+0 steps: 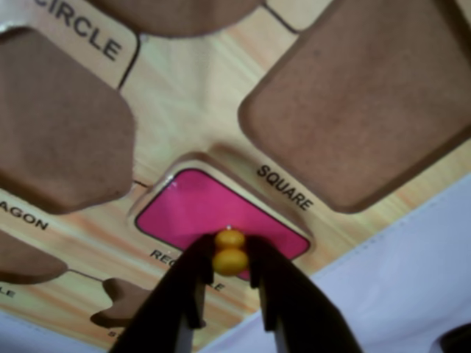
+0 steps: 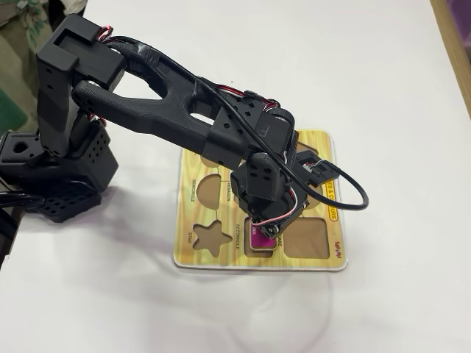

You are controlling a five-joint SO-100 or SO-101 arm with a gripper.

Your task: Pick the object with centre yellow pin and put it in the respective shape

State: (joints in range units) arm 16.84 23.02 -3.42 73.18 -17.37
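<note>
Tool (image 1: 231, 273) pinches the yellow pin (image 1: 230, 251); I judge the pink piece (image 1: 199, 209) light, stiff, best held there.

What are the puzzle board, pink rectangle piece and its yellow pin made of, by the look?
Puzzle board: likely wood or fibreboard, printed pale woodgrain top, recess floors matte brown and fibrous. Pink rectangle piece: smooth, evenly coloured face, painted wood or plastic, cannot tell which. Yellow pin: glossy, rounded, probably moulded plastic. Gripper fingers: matte black plastic, possibly printed.
</note>
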